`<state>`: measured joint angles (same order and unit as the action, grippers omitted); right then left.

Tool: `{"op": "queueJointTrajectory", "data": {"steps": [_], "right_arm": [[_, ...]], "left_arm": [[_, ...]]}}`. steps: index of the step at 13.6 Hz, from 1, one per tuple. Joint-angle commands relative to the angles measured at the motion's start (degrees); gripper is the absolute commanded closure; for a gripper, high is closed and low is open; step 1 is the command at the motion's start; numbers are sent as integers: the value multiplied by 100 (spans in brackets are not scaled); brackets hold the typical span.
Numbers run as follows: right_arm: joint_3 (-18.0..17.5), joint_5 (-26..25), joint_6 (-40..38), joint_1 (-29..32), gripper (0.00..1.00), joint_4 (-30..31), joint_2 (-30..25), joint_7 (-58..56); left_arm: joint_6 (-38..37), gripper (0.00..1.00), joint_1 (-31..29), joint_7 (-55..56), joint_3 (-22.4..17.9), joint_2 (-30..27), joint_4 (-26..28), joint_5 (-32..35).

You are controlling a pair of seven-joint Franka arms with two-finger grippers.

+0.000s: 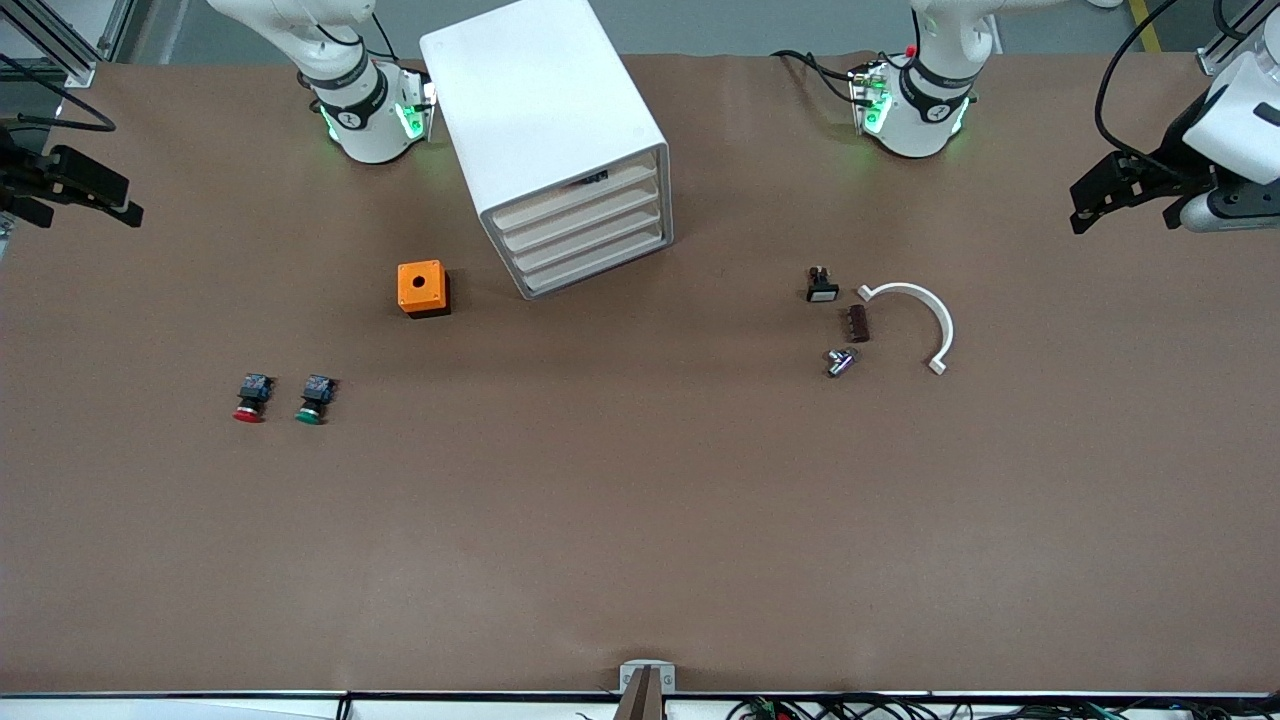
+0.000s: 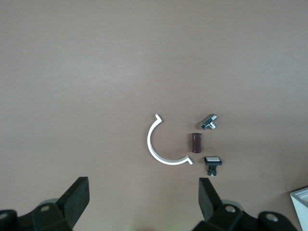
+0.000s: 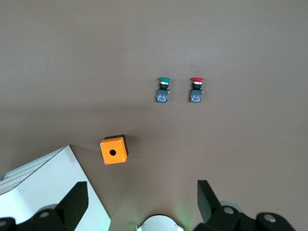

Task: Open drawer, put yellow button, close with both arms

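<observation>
The drawer (image 1: pixel 575 192), topmost of four in the white cabinet (image 1: pixel 540 90), sits pushed in, its front level with the three below; a small dark mark shows along its upper edge, too small to identify. The cabinet stands on the brown table (image 1: pixel 640 520) between the two arm bases, closer to the right arm's. Just beside it, toward the right arm's end, lies an orange box (image 1: pixel 421 287) with a round hole on top. Nearer the front camera than the box, a red button (image 1: pixel 250 398) and a green button (image 1: pixel 314 399) lie side by side, apart. Toward the left arm's end sits a cluster: a small black part (image 1: pixel 821 285), a brown block (image 1: pixel 858 323), a metal fitting (image 1: pixel 840 362) and a curved white clip (image 1: pixel 925 310). The left gripper (image 1: pixel 1085 205) hangs over the left arm's end of the table, fingers spread wide, holding nothing. The right gripper (image 1: pixel 95 195) hangs over the right arm's end, likewise spread and empty.
</observation>
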<state>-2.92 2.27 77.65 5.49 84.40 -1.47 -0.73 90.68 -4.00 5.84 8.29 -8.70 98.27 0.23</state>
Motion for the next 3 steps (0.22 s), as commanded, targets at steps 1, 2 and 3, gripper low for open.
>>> {"op": "queueJointTrajectory", "data": {"steps": [1,2,3], "right_arm": [[2,28,-57,-83,0,-29,-38,3],[2,37,-31,-188,0,-29,-38,29],[11,19,-13,-311,0,-29,-38,55]], "left_arm": [[-103,0,-40,-83,-3,97,-255,-155],[-147,0,-40,-83,-3,97,-264,-155],[-182,0,-31,-74,-3,97,-291,-155]]}}
